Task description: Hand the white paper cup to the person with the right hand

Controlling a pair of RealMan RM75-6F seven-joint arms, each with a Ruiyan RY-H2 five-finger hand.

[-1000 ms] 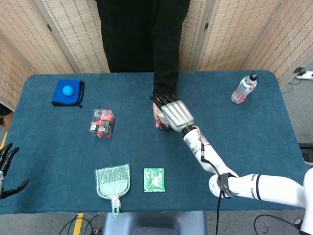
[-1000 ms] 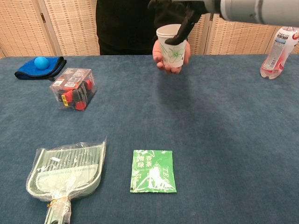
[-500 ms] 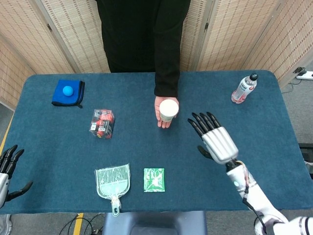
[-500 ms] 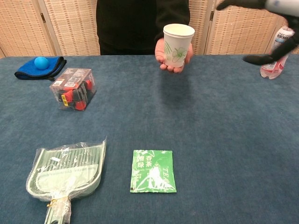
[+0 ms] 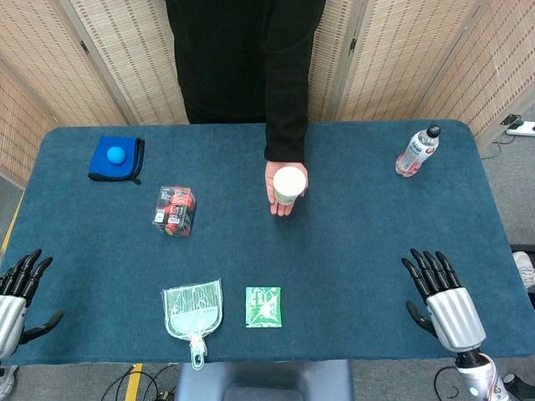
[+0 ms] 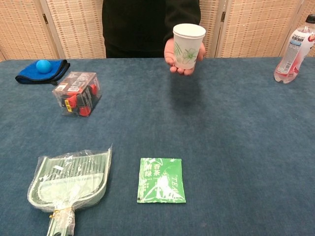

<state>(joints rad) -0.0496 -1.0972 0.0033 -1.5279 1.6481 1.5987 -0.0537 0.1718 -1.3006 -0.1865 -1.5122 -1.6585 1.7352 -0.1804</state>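
The white paper cup (image 5: 289, 185) (image 6: 188, 44), printed with a green leaf, stands upright in the person's palm (image 5: 282, 200) over the far middle of the table. My right hand (image 5: 440, 299) is low at the near right edge, far from the cup, its fingers spread and holding nothing. At the near left edge my left hand (image 5: 18, 292) is likewise empty with its fingers apart. Neither hand shows in the chest view.
A blue cloth with a blue ball (image 5: 116, 158) lies far left, a clear pack of red items (image 5: 174, 210) beside it. A green dustpan (image 5: 193, 311) and a green tea sachet (image 5: 263, 306) lie near the front. A water bottle (image 5: 417, 151) stands far right.
My right hand let go of the cup into the person's palm, then drew back from the table's middle to the near right edge. The left hand stayed at about the same height.
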